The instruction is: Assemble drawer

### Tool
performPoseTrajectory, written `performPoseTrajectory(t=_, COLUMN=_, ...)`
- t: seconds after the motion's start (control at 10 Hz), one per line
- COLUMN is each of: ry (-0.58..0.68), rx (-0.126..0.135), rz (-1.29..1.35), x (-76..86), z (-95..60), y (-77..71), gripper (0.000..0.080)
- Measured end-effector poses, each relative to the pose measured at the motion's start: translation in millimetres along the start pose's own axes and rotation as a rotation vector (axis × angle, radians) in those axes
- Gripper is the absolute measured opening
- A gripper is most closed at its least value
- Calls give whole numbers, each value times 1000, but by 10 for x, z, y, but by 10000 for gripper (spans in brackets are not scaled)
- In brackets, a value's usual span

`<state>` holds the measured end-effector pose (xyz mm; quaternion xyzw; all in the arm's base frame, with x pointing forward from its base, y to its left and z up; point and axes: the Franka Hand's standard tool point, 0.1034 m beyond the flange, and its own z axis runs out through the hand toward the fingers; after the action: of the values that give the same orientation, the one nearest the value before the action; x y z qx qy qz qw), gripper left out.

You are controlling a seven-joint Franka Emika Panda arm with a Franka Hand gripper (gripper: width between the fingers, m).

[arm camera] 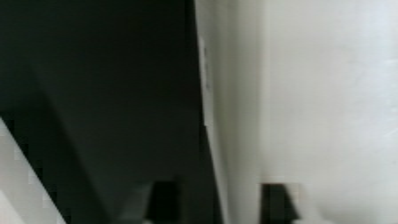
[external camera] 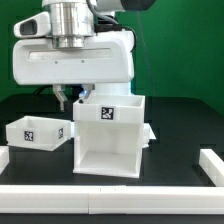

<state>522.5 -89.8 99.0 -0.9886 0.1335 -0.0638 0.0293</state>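
The large white box shell (external camera: 110, 135) of the drawer stands mid-table with its open side facing the exterior view and a tag on its top front. A small shallow white tray (external camera: 36, 131) with a tag lies to the exterior view's left of it. My gripper (external camera: 74, 97) hangs at the shell's rear left top corner, its fingers astride the left wall. In the wrist view the two dark fingertips (arm camera: 166, 203) stand apart, with the shell wall's edge (arm camera: 210, 120) running between them. The gripper (arm camera: 221, 205) is open, and a dark gap shows beside the wall.
Long white bars (external camera: 110, 196) edge the table at the front and at both sides. A white part (external camera: 149, 131) sticks out behind the shell on the exterior view's right. The table top (external camera: 180, 130) is black.
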Motion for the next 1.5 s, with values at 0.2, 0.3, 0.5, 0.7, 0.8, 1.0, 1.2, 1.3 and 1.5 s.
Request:
performPoseTrajectory(t=0.2, ry=8, rx=3, rz=124, x=68, z=6, y=-66, gripper=33)
performPoseTrajectory(t=0.3, ry=10, rx=11, rz=280, x=86, z=6, y=-117, gripper=33)
performPoseTrajectory(t=0.5, ry=-7, rx=26, rz=634, x=35, z=26, y=-398, gripper=33)
performPoseTrajectory(t=0.7, ry=-23, rx=51, rz=943, x=-29, z=45, y=-802, gripper=33)
performPoseTrajectory(t=0.8, ry=-38, rx=56, rz=1041, x=-45, z=58, y=-1007, gripper=33)
performPoseTrajectory(t=1.0, ry=-84, rx=42, rz=1201, x=-46, z=91, y=-1198, gripper=34)
performPoseTrajectory(t=1.2, ry=-130, rx=18, rz=1308, x=-52, z=114, y=-1326, gripper=34)
performPoseTrajectory(t=1.3, ry=-152, rx=6, rz=1302, x=-74, z=120, y=-1401, gripper=34)
performPoseTrajectory(t=1.5, ry=-169, rx=-1, rz=1282, x=-114, z=127, y=-1541, gripper=34)
